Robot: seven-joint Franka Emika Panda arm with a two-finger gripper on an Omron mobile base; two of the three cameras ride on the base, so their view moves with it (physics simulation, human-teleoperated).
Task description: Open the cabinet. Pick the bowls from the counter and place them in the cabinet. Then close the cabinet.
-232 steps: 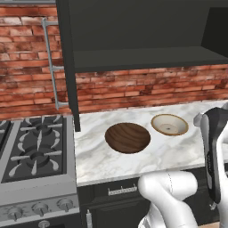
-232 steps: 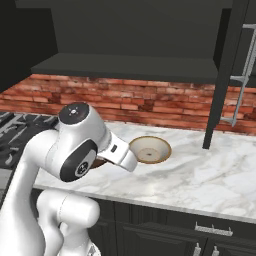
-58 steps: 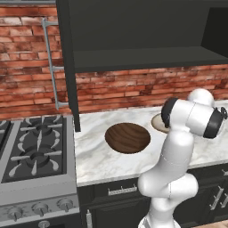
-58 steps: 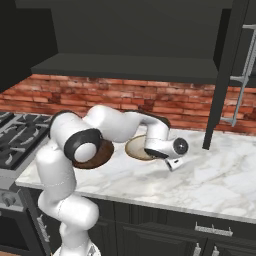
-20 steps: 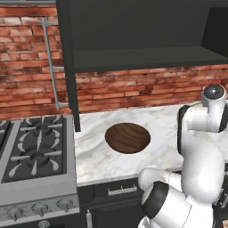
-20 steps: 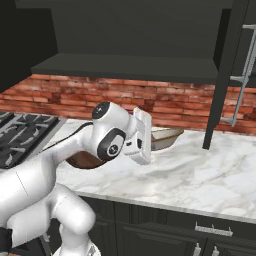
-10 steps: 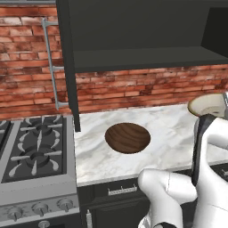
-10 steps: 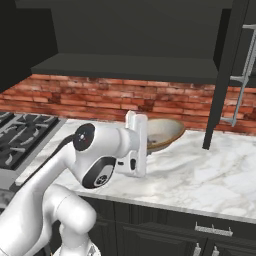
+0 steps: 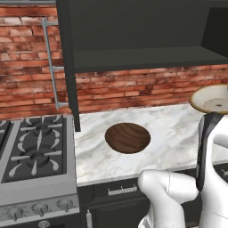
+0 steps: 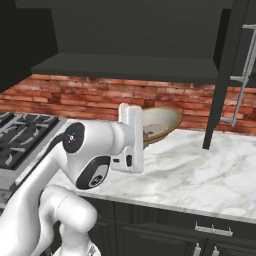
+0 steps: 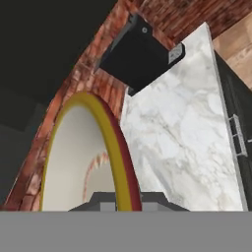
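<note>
Cabinet [image 9: 133, 40] open, jaws clenched on the cream bowl's [image 10: 157, 124] rim, lifted mid-frame; brown bowl [image 9: 128, 137] waits centre on the bench [image 9: 178, 133]. Shelving and closing remain.

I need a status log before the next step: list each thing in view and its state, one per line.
cabinet: doors open, shelf bare.
cream bowl: lifted off the counter, tilted, gripped by its rim.
brown bowl: resting upright on the counter.
counter: carrying the brown bowl.
gripper: shut on the cream bowl's rim.
stovetop: burners unlit.
</note>
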